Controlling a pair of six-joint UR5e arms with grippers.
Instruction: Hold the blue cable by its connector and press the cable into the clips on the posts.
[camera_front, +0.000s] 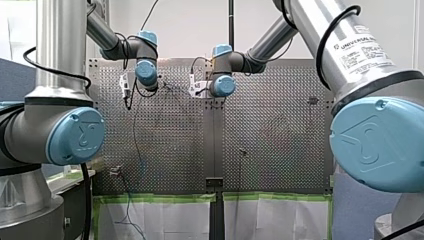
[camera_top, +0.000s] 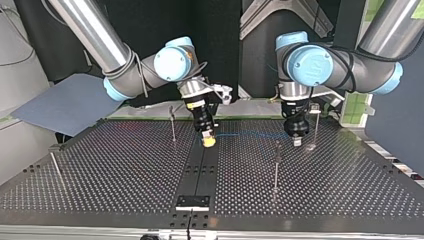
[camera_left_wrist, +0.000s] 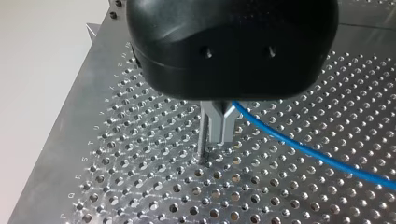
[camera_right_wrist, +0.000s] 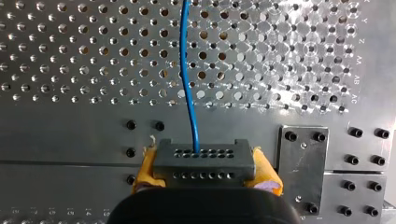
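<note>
Blue cable (camera_top: 250, 134) hangs just above the perforated table (camera_top: 125, 170), strung level between the two grippers. At the top view's far left a thin post (camera_top: 55, 167) stands alone, well apart from the work. A second post (camera_top: 172, 122) rises near my right gripper (camera_top: 209, 141). That gripper's yellow pads (camera_right_wrist: 145, 169) pinch the grey connector (camera_right_wrist: 203, 161) from both sides. I judge this grip anchors the cable's end, so the line leaves straight ahead of the claw. Further right, a third post (camera_top: 276, 165) stands nearer the camera than the cable and apart from it. Next comes my left gripper (camera_top: 297, 141), its metal fingers (camera_left_wrist: 215, 126) pressed together low over the table, apparently on the cable, which emerges right beside them. It probably holds the span taut and ready to steer. A fourth post (camera_top: 316, 122) stands just beside it. The clips are too small to make out, so I cannot tell whether any holds the cable.
</note>
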